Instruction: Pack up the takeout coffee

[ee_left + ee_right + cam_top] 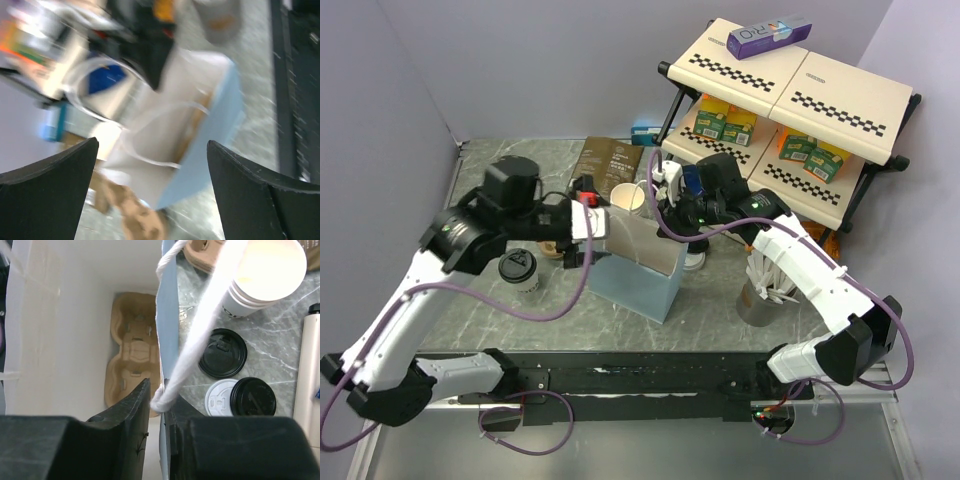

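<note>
The takeout coffee (518, 270), a white cup with a black lid, stands on the table left of the light blue paper bag (640, 268). My left gripper (586, 236) hovers by the bag's left end, above and to the right of the cup. In the blurred left wrist view that gripper (152, 142) is wide open with nothing between its jaws. My right gripper (159, 392) is at the bag's far rim, its jaws close around the bag wall (165, 315) and the knot of the white rope handle (200, 330). A brown pulp carrier (131, 347) lies inside the bag.
Loose black lids (223, 353) and a white lid (220, 397) lie beside the bag, next to stacked open white cups (265, 270). A dark coffee pouch (610, 160) lies at the back. A checkered shelf rack (800, 100) stands back right, a metal cup of stirrers (760, 295) near right.
</note>
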